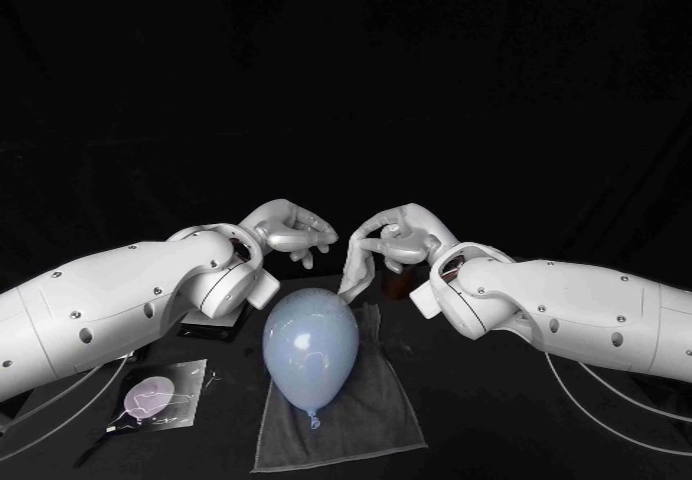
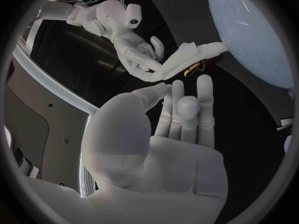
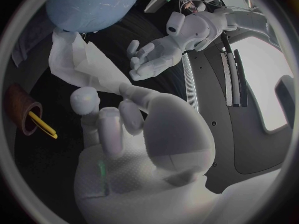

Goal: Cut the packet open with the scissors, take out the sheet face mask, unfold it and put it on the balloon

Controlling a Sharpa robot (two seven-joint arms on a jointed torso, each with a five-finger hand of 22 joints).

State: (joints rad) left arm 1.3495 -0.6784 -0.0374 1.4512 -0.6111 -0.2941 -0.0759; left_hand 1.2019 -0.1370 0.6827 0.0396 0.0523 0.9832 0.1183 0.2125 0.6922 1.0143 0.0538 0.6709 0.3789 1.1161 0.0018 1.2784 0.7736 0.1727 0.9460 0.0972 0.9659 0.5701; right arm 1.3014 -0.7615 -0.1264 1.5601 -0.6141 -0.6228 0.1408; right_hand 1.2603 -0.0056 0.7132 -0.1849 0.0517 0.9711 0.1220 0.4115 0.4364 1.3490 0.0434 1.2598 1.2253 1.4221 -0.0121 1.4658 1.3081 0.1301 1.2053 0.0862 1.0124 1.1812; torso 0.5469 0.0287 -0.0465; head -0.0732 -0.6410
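The pale blue balloon (image 1: 310, 345) lies on a grey cloth (image 1: 361, 420) at the table's middle. Behind it my right hand (image 1: 392, 235) pinches the folded white sheet mask (image 1: 356, 278), which hangs down to the balloon's far end. The right wrist view shows that hand (image 3: 118, 119) gripping the mask (image 3: 87, 64) beside the balloon (image 3: 93, 5). My left hand (image 1: 289, 232) hovers just left of the mask, thumb and forefinger tips nearly together and holding nothing. It is also seen from its own wrist (image 2: 181, 114), facing the right hand (image 2: 137, 52) and mask (image 2: 181, 59). The cut packet (image 1: 156, 395) lies front left.
A brown cup (image 3: 22, 109) holding the yellow-handled scissors (image 3: 44, 125) stands behind the balloon, close under my right hand. Both forearms flank the cloth. Cables trail along the table's front corners.
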